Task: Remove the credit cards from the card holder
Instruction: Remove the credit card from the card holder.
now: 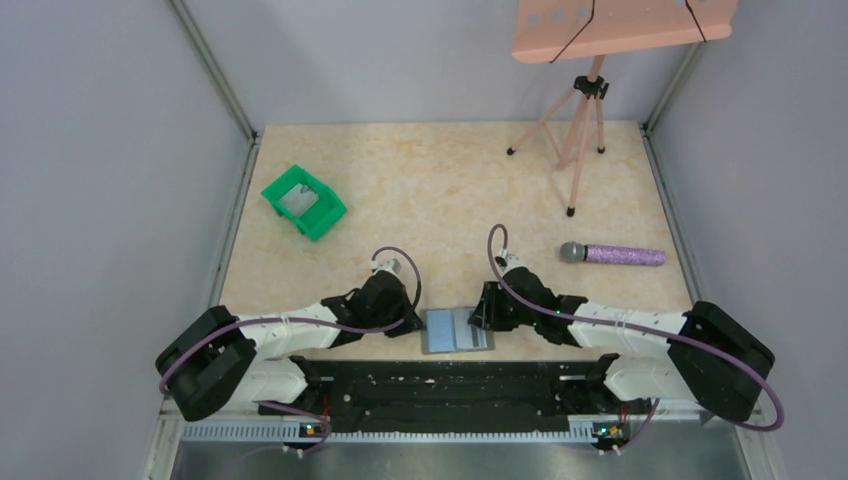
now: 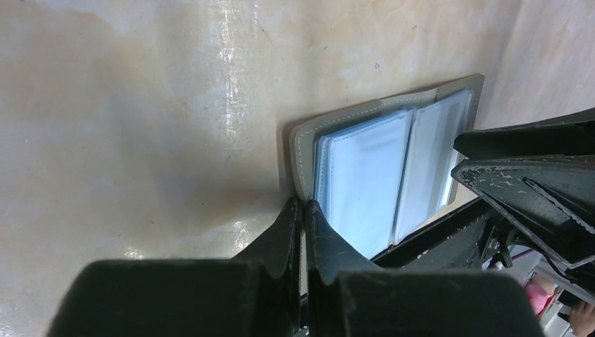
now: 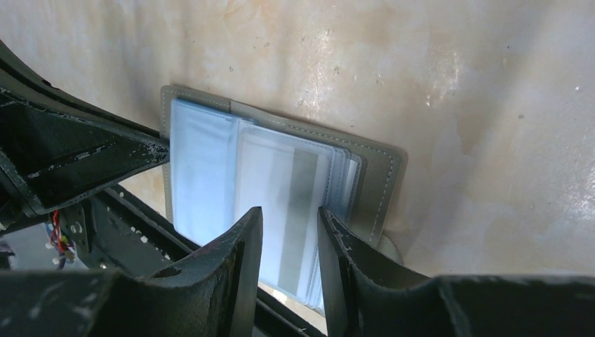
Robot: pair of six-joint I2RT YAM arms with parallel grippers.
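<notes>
The card holder (image 1: 458, 330) lies open near the table's front edge, grey outside with pale blue sleeves inside (image 2: 365, 182). My left gripper (image 1: 415, 322) is shut on the left edge of its grey cover (image 2: 303, 207). My right gripper (image 1: 481, 318) stands open just over the right half (image 3: 289, 214). Between its two fingers shows a credit card (image 3: 302, 189), pale with a dark stripe, still in a clear sleeve. Neither finger visibly touches it. The holder's grey cover (image 3: 382, 175) sticks out past the right finger.
A green plastic bin (image 1: 303, 200) sits at the back left. A purple microphone (image 1: 612, 254) lies to the right, and a pink tripod (image 1: 580, 130) stands at the back right. The black base rail (image 1: 450, 385) runs right in front of the holder.
</notes>
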